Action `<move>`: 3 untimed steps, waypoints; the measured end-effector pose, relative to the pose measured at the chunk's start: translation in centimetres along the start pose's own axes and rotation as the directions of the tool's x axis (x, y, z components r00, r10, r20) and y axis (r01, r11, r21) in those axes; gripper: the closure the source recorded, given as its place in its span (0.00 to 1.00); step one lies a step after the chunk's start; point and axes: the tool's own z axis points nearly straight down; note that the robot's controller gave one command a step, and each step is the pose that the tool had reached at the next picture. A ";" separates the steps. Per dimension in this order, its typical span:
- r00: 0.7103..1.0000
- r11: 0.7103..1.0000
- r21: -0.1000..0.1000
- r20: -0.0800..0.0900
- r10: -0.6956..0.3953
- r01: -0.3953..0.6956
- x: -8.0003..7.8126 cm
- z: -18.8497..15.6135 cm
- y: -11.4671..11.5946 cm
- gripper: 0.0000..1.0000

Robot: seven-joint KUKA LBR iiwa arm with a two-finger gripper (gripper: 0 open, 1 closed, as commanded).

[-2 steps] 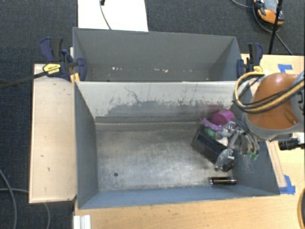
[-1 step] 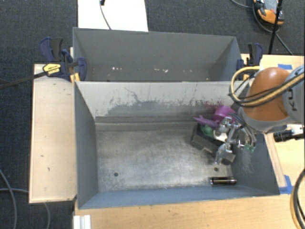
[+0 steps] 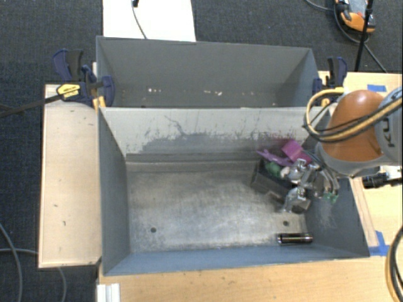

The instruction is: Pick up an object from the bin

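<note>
Silvery metal is all I am seeing of my gripper (image 3: 298, 192), which is hanging low over the right side of the grey bin (image 3: 189, 212). I am not able to tell whether it is apart or together, nor whether anything is in it. Just to its left a dark boxy block (image 3: 267, 180) is lying on the floor, and I am hovering at that block's right near corner; touching or merely beside, I cannot tell. Behind the block, towards the far wall, a purple plastic piece (image 3: 288, 150) is leaning over it, with a small green bit (image 3: 272, 167) tucked beneath. Nearer, well apart from this cluster, a black tube-like thing (image 3: 295, 238) with a silvery end is lying flat by the near wall. I am judging this to be the settling step, with no lift begun. Next I am needing to centre over the block, close firmly and rise straight, taking care that the purple piece is not dragging along.
</note>
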 end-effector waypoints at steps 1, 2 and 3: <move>1.000 1.000 0.000 0.000 0.000 0.000 0.0 0.0 0.0 1.00; 1.000 1.000 0.000 0.001 0.000 0.000 0.1 -0.3 0.0 1.00; 1.000 1.000 0.002 0.008 -0.001 0.001 0.1 -1.1 0.0 1.00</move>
